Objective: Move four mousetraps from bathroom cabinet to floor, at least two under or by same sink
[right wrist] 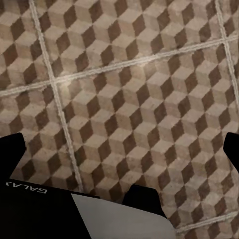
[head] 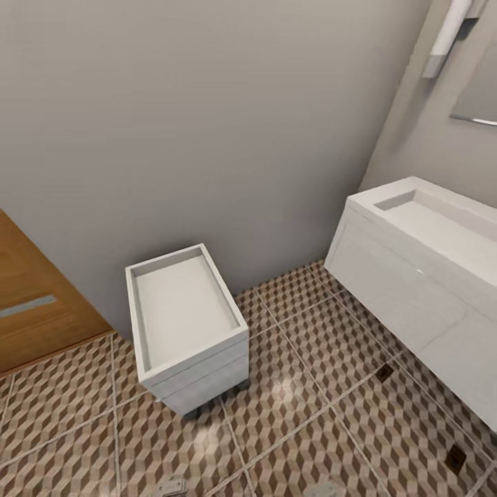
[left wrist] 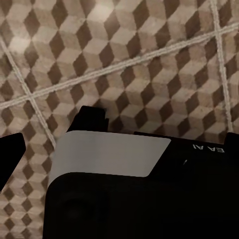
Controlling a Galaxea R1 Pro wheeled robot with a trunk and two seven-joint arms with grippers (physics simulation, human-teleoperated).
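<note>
white drawer unit (head: 186, 324) stands on bathroom floor (head: 310, 414) near bathroom sink (head: 428, 235); both pincers spread wide, holding nothing.

The bathroom sink (head: 442, 228) and the wooden door (head: 34, 304) run off the head view's edges. Two small dark shapes on the bathroom floor (head: 297, 386), near the sink, are too small to identify.
</note>
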